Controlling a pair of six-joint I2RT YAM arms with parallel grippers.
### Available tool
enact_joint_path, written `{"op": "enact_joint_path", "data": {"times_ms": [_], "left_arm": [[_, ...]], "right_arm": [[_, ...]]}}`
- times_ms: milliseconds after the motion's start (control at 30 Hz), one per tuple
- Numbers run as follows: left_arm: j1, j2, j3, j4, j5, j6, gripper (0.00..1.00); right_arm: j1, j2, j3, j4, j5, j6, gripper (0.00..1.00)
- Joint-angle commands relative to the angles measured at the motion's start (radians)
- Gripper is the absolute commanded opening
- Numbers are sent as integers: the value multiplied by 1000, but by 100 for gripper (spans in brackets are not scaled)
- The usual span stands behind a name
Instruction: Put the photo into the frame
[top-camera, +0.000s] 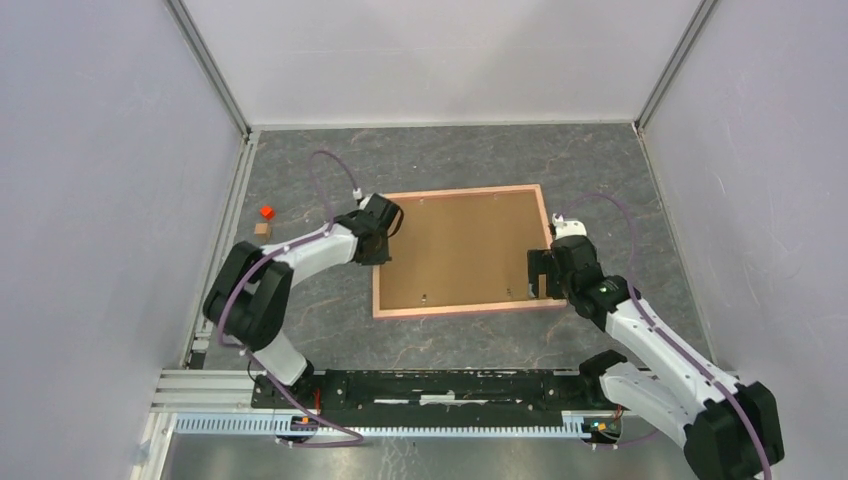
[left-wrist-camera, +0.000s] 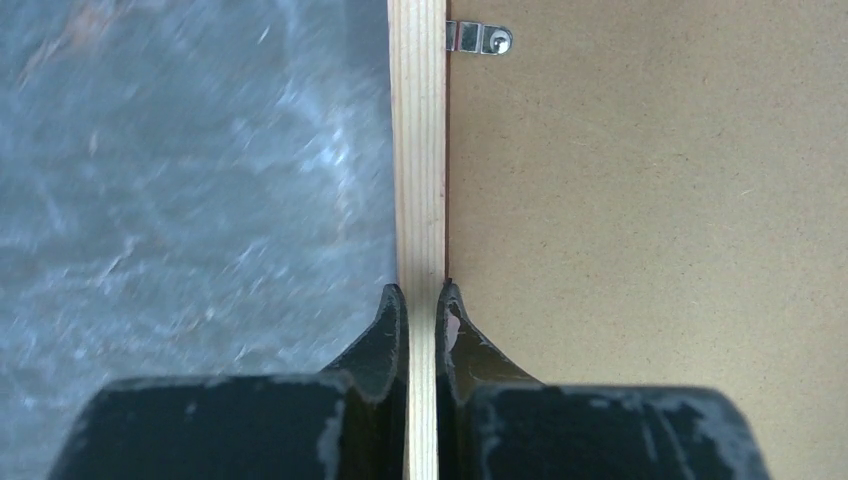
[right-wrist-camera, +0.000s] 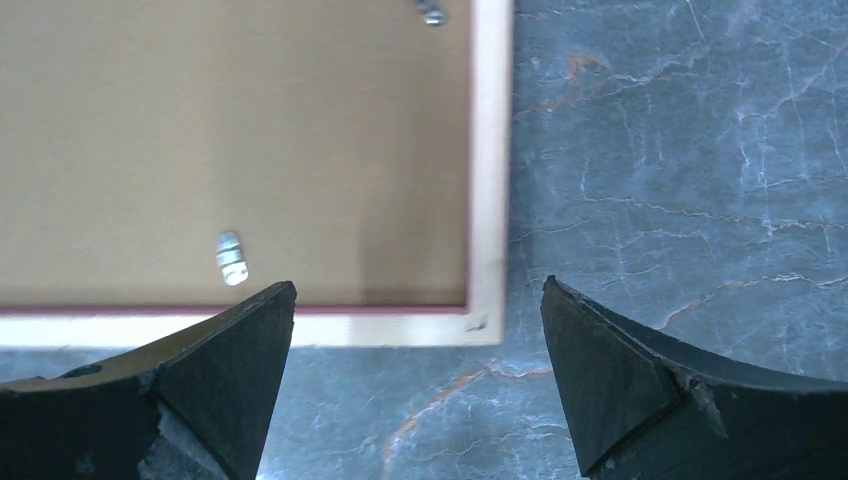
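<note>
Black fingers of the left gripper clamp the frame by its left rail; the right gripper is spread wide.
Lying flat and back up in the middle of the grey marbled table, the frame is filled by the brown backing board, with a metal clip at the board's edge. The right gripper hangs over the frame's near right corner, which shows between its parted fingers. A red block and a tan block sit near the table's left edge.
</note>
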Motion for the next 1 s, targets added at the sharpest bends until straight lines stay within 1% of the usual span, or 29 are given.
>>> {"op": "enact_joint_path", "data": {"times_ms": [0,133,267,333,433,467,600,767,900,967], "left_arm": [[4,-95,-170,-82,10,-88,2],[4,-178,-239,-57,37,-94,2],[6,-204,-245,-52,51,-103,2],[5,-212,-257,-41,67,-119,2],[6,-228,-280,-24,60,-132,2],[7,-233,-286,-16,60,-130,2],[7,-239,-295,-8,66,-129,2],[7,-242,-321,36,106,-139,2],[7,-234,-329,61,135,-137,2],[7,-235,-333,71,144,-136,2]], "right_arm": [[-40,107,68,91,25,-20,98],[-78,232,139,161,-50,-37,98],[-182,366,195,204,-244,-83,98],[-202,402,197,229,-249,-105,93],[-208,436,192,237,-202,-137,80],[-207,440,183,249,-208,-151,78],[-208,467,137,331,-249,-179,75],[-207,517,157,338,-206,-169,64],[-208,528,161,337,-158,-179,63],[-208,534,156,347,-161,-182,63]]}}
